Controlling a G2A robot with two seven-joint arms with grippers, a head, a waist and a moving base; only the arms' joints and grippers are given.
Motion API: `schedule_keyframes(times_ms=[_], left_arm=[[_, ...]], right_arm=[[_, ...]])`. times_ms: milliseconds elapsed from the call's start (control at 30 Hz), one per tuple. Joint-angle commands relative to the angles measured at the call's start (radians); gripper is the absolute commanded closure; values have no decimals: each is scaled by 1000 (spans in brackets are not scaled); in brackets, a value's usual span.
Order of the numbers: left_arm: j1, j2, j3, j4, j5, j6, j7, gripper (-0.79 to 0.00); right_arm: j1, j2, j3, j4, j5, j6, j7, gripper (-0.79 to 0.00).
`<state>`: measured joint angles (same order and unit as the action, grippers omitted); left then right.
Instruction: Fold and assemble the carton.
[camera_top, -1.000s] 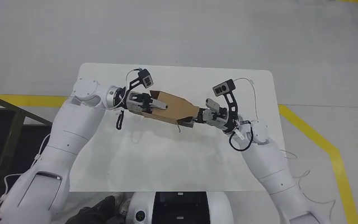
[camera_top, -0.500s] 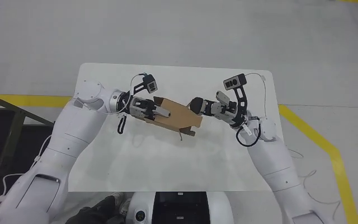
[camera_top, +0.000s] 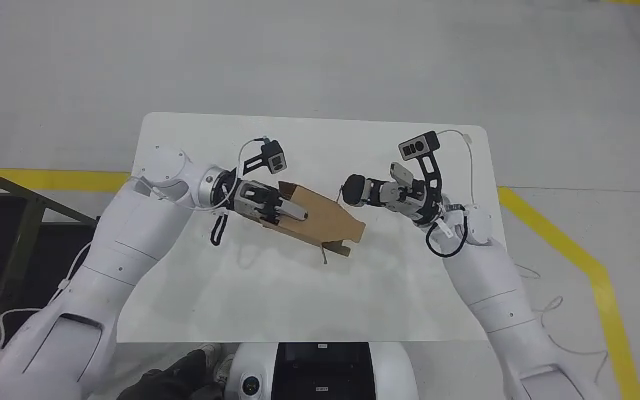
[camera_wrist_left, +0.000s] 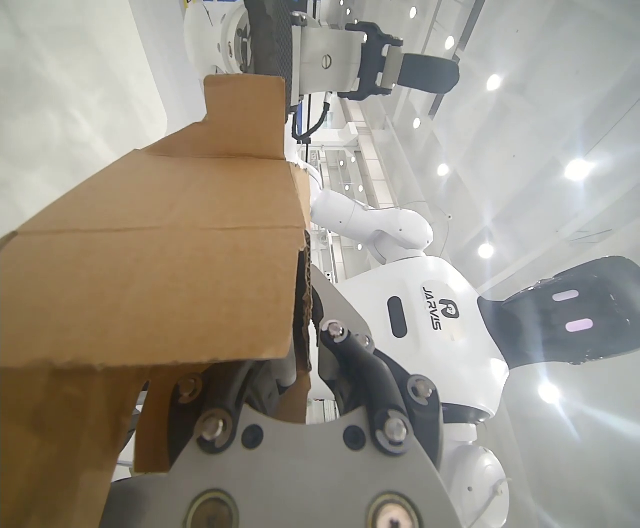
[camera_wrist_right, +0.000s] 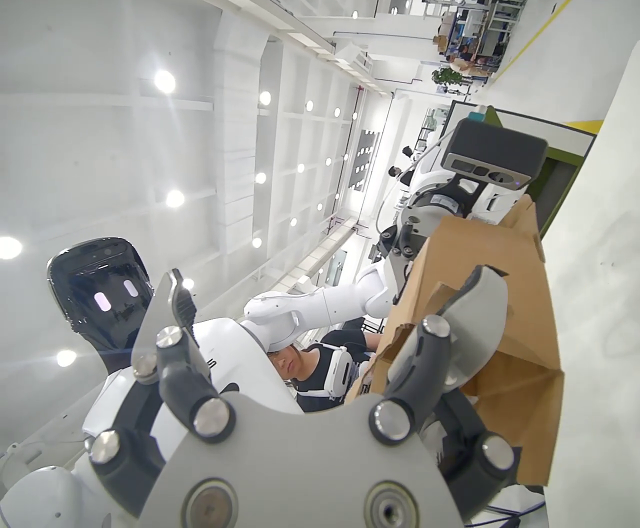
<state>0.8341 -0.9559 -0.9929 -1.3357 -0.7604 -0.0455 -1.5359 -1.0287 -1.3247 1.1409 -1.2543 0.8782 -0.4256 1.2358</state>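
A brown cardboard carton (camera_top: 322, 215) hangs partly folded over the middle of the white table (camera_top: 200, 290), slanting toward the front right. My left gripper (camera_top: 283, 204) is shut on the carton's left end. In the left wrist view a carton wall (camera_wrist_left: 150, 260) sits clamped between that gripper's fingers (camera_wrist_left: 345, 325). My right gripper (camera_top: 352, 188) stands open just off the far right corner of the carton. In the right wrist view its fingers (camera_wrist_right: 170, 300) are spread wide, and one of them overlaps the carton (camera_wrist_right: 505, 260); I cannot tell whether it touches.
The table's right edge (camera_top: 490, 230) runs close behind my right arm. A yellow floor line (camera_top: 560, 240) runs past the table on the right. Bare tabletop lies in front of the carton (camera_top: 300, 290).
My right gripper moved off the carton's right end and drew back toward the far side. My left gripper carried the carton a little to the right and forward.
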Motion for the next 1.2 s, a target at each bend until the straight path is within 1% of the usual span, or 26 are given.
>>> schedule_keyframes(times_ms=[0,367,567,867,1067,1167], left_arm=[[-1,3,5,-3,-11,-2,0,0],[-19,22,55,-14,-51,-1,0,0],[-35,28,74,7,-70,-13,0,0],[-61,27,104,43,-92,-26,0,0],[-69,33,96,63,-110,-42,0,0],[-69,40,81,73,-125,-49,0,0]], right_arm=[[4,-2,-4,7,12,4,10,-785],[31,-14,-33,43,60,31,76,-785],[37,-20,-48,55,73,45,92,-785],[49,-31,-74,77,73,46,89,-785],[53,-25,-18,94,78,3,63,-785],[44,-17,21,101,55,-4,19,-785]])
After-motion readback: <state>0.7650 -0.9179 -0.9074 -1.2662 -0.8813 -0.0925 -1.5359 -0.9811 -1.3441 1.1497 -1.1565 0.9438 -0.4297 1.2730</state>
